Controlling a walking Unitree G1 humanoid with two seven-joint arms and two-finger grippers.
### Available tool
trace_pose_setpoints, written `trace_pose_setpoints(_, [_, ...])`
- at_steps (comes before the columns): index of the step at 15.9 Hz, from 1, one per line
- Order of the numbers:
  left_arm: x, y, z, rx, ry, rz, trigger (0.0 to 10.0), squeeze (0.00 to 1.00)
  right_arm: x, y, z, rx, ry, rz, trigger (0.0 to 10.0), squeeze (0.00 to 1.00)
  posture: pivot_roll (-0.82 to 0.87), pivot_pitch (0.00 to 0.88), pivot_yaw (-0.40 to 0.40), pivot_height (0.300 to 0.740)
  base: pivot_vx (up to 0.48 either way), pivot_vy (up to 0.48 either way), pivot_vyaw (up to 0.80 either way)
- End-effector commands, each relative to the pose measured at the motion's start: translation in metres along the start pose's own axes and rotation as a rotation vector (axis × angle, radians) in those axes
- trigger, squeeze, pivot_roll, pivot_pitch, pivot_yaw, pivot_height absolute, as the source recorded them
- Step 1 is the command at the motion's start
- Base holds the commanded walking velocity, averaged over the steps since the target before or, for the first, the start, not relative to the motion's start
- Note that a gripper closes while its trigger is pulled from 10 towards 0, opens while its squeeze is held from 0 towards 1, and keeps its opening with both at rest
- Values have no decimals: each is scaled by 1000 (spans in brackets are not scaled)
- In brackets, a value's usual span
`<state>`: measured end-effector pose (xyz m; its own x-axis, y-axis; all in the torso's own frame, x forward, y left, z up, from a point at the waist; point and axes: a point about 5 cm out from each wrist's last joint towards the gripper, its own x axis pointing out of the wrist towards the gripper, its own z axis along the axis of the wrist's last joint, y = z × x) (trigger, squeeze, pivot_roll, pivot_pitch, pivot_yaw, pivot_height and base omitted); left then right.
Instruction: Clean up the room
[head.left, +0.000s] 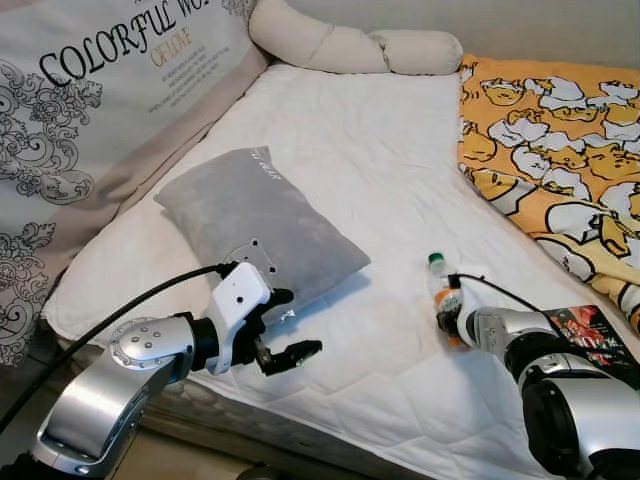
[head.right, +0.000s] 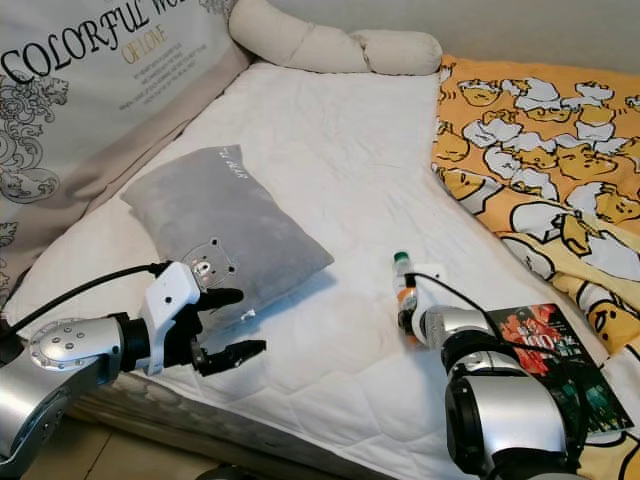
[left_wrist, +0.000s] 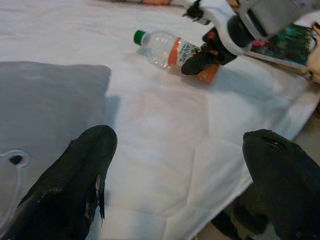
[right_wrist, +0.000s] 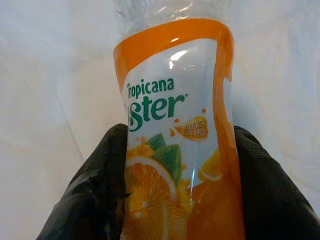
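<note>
- Bottle (right_wrist: 177, 135) is found lying on the white bed (head.left: 380, 170) near its front edge, cap pointing away from the robot, with the right tool (right_wrist: 177, 200) set around its lower body, one finger on each side of the orange label.
- Right tool is judged to be pinching the bottle; a firm, centred squeeze is advised before lifting, since the clear plastic looks thin and may buckle or slip.
- A straight lift off the mattress is suggested, so that the book (head.left: 590, 335) just beside it is not dragged.
- Left tool (head.left: 285, 325) is held spread, hovering just beside the front corner of the grey pillow (head.left: 255, 225), gripping nothing.
- One bottle, one book and one grey pillow are counted on the bed.
- One long cream bolster (head.left: 350, 45) is seen at the head, one printed cushion (head.left: 90, 90) along the robot's left side, and one yellow patterned blanket (head.left: 555, 130) on the right.
</note>
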<state>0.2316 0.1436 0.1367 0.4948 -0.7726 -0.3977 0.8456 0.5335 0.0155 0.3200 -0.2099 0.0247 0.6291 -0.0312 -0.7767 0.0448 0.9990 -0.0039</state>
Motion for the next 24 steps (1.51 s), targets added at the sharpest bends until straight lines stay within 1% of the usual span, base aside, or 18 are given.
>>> trace_pose_setpoints(1, [-4,2,1,-10,-11,31,10000,0,-2,-3,13,46,-101,19,0,0,127,0,19,740,0,0,0])
trace_pose_setpoints(2, [-6,3,2,-29,-42,93,10000,0,-7,-5,26,99,-265,87,0,0,123,0,21,740,0,0,0])
trace_pose_setpoints(3, [-8,5,3,-35,-75,155,10000,0,-12,-5,33,131,-360,133,0,0,116,0,22,740,0,0,0])
trace_pose_setpoints(4, [-8,6,4,-36,-90,180,10000,0,-14,-5,36,147,-400,149,0,0,114,0,23,740,0,0,0])
trace_pose_setpoints(5, [-9,9,7,-28,-118,253,10000,0,-26,-3,45,210,-511,204,0,0,113,0,22,740,0,0,0])
trace_pose_setpoints(6, [-8,12,10,-16,-137,301,10000,0,-37,-1,49,205,-582,222,4196,0,105,0,26,740,0,0,0])
trace_pose_setpoints(7, [-10,21,20,-22,-210,447,10000,0,-73,11,57,164,-776,265,10000,0,85,0,38,740,0,0,0])
trace_pose_setpoints(8, [-10,22,21,-27,-222,470,10000,0,-79,13,58,153,-809,265,10000,0,82,0,39,740,0,0,0])
trace_pose_setpoints(9, [-11,24,25,-44,-252,542,10000,0,-93,18,55,143,-894,276,10000,0,71,0,43,740,0,0,800])
trace_pose_setpoints(10, [-11,24,28,-45,-270,579,10000,0,-101,21,51,122,-930,279,10000,0,65,0,48,740,0,0,800])
trace_pose_setpoints(12, [-11,21,28,-52,-279,638,10000,0,-109,31,32,84,-897,327,10000,0,56,0,54,740,0,0,800])
trace_pose_setpoints(14, [-13,18,24,-10,-252,687,10000,0,-120,46,11,44,-810,386,10000,0,58,0,52,740,0,0,800])
trace_pose_setpoints(15, [-14,19,20,-27,-243,719,10000,0,-122,51,4,29,-778,400,10000,0,57,0,52,740,0,0,800])
trace_pose_setpoints(16, [-17,19,16,-66,-241,756,10000,0,-124,56,-2,9,-748,407,10000,0,56,0,51,740,0,0,800])
trace_pose_setpoints(17, [-19,19,14,-73,-238,772,10000,0,-125,59,-5,2,-735,414,10000,0,57,0,50,740,0,0,800])
trace_pose_setpoints(19, [-20,16,11,-72,-221,788,10000,0,-126,59,-9,13,-713,406,10000,0,57,0,47,740,0,0,800])
trace_pose_setpoints(23, [-19,10,7,-95,-213,802,10000,0,-128,57,-11,-5,-669,396,10000,0,58,0,38,740,0,0,800])
trace_pose_setpoints(24, [-19,11,6,-85,-202,819,10000,0,-128,57,-12,-8,-657,396,10000,0,60,0,35,740,0,0,800])
